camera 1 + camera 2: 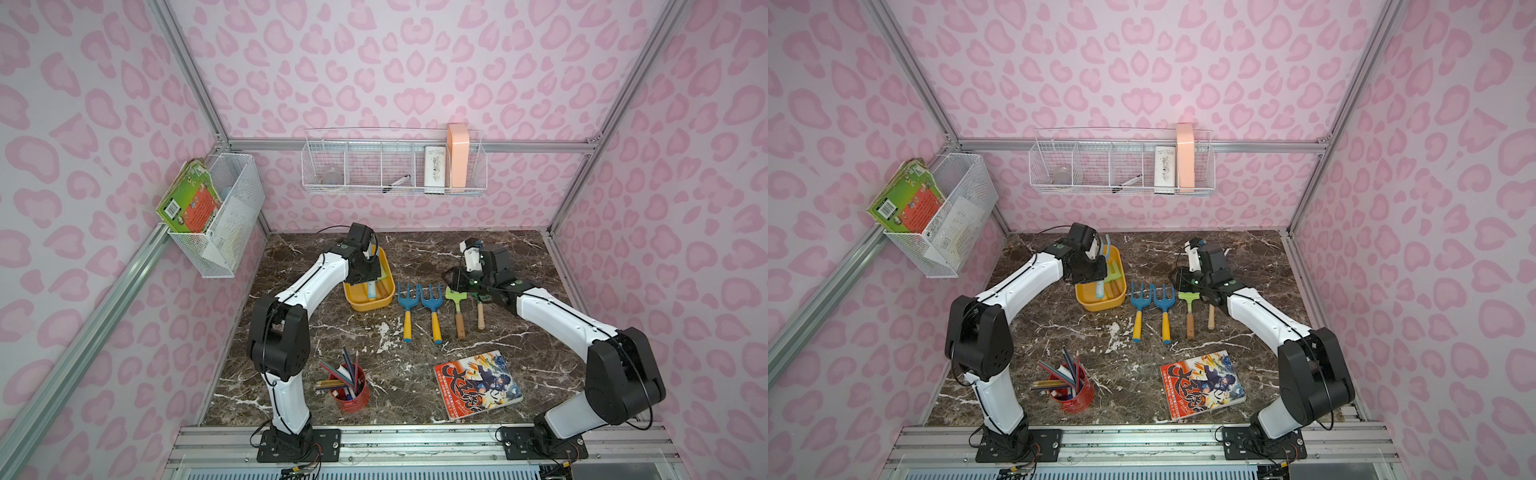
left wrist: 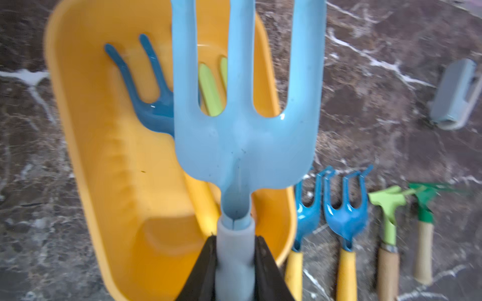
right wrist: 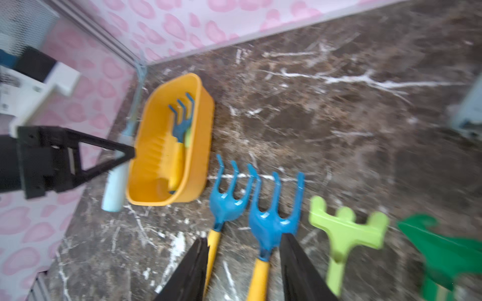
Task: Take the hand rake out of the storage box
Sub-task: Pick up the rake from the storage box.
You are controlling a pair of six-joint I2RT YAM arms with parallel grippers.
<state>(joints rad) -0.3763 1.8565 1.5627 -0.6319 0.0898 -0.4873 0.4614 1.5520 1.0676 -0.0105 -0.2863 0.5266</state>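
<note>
The left gripper point(image 2: 235, 238) is pinched tight on the pale grey-blue handle of the hand rake point(image 2: 242, 146), just below where the head joins. That grip leaves the three tines free and probably keeps the tool from swinging as it comes up. The rake hangs raised over the storage box point(image 2: 86, 146), tines toward the back wall. From the right wrist view it looks clear of the rim, though I cannot tell that for sure. Two tools lie flat in the box beneath it: a darker blue rake point(image 2: 146, 104) with a yellow handle, and a green tool point(image 2: 210, 91) mostly hidden behind the raised head. The right gripper point(image 3: 243, 237) hovers with its jaws spread and nothing between them, above the handles of a blue rake point(image 3: 229, 203) and its twin point(image 3: 273, 221). Both lie on the worktop point(image 1: 415, 257) just beside the box. A light green rake point(image 1: 454, 296) and a dark green rake point(image 1: 478, 299), partly under the right arm, complete a neat row with heads toward the back wall. The row seems to be where removed tools go, so the held one likely belongs next to it. The worktop is dark brown marble with white veins. Nearer the arm bases stand a red pencil cup point(image 1: 351, 392) and a comic book point(image 1: 478, 384). Pink leopard-print walls on an aluminium frame carry a long wire basket point(image 1: 395, 166) and a side wire basket point(image 1: 224, 216).
</note>
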